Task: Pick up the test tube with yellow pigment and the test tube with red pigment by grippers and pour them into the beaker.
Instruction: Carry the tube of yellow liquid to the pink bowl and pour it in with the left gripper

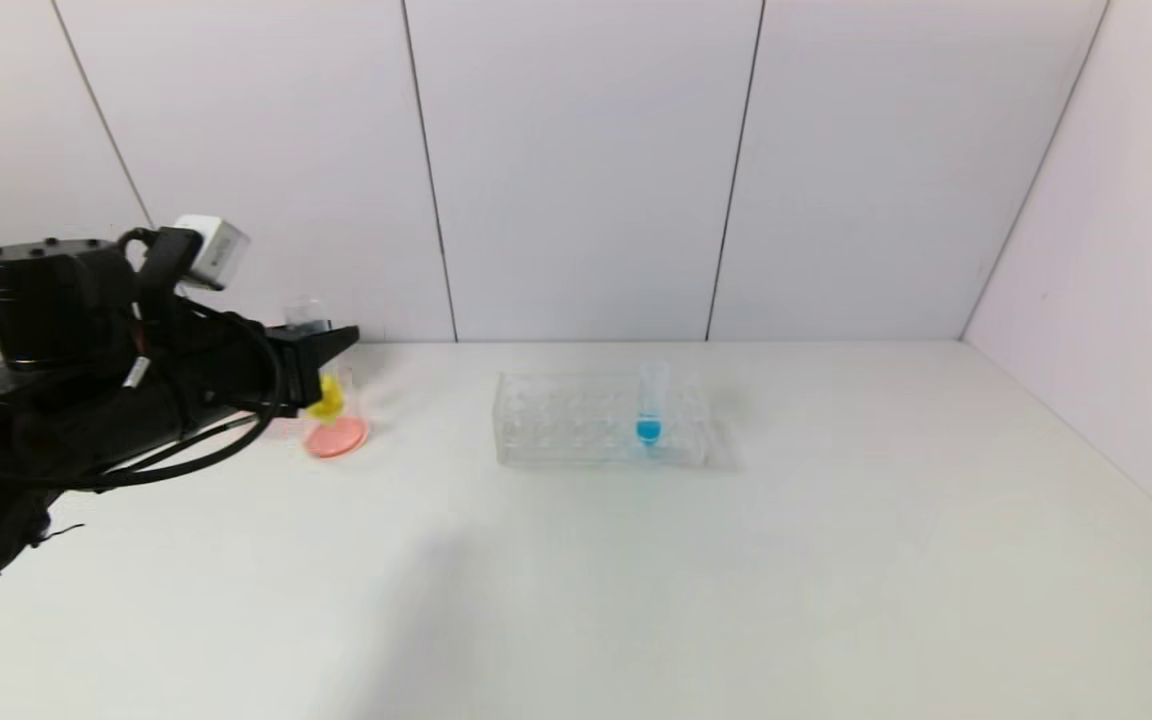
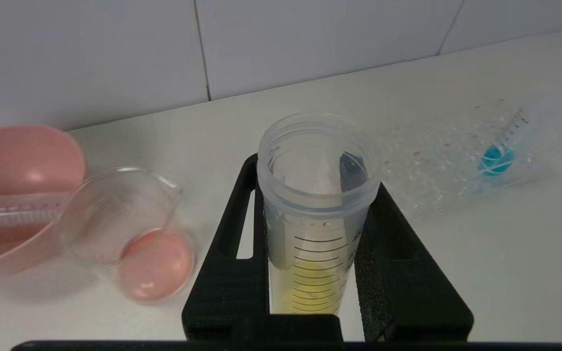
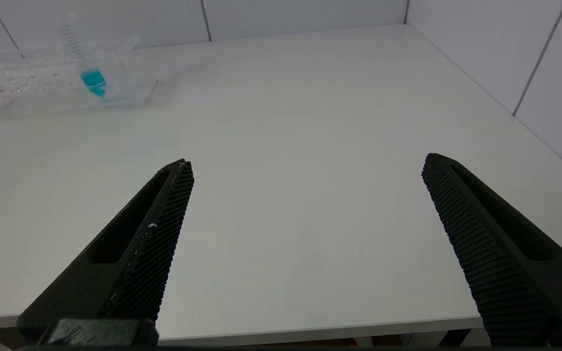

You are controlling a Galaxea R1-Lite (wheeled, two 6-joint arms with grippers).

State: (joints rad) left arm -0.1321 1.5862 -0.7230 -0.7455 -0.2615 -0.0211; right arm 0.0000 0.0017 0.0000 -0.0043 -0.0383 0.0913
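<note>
White counter (image 1: pixel 636 580) against grey-white panelled walls; corner at the right of the head view.

Left arm: reaches in from the left edge of the head view, forearm roughly level, wrist box on top. Left gripper (image 1: pixel 321 385) sits at mid-left of the frame, raised above the counter. Its fingers (image 2: pixel 227 253) are clamped on the yellow tube (image 2: pixel 312 219), one on each side of the barrel. The tube is uncapped, open mouth towards the wrist camera, with yellow liquid low in the graduated part. In the head view the yellow shows just at the fingertips, right over the beaker (image 1: pixel 334 420).

Beaker: stands on the counter at mid-left and holds pinkish-red liquid at the bottom (image 2: pixel 156 265). Whether tube and beaker rim touch cannot be told. Just beside it, at the left edge of the left wrist view, a pink bowl (image 2: pixel 22 161) with a clear tube (image 2: pixel 15 209) lying across it.

Clear rack (image 1: pixel 601 420) at centre of the head view, well apart from the beaker, holding one upright blue tube (image 1: pixel 649 410).

Right gripper (image 3: pixel 305 234): seen only in its own wrist view, raised well above counter height near the front edge, fingers (image 3: pixel 156 239) spread wide, holding nothing. Rack at upper left of that frame.
</note>
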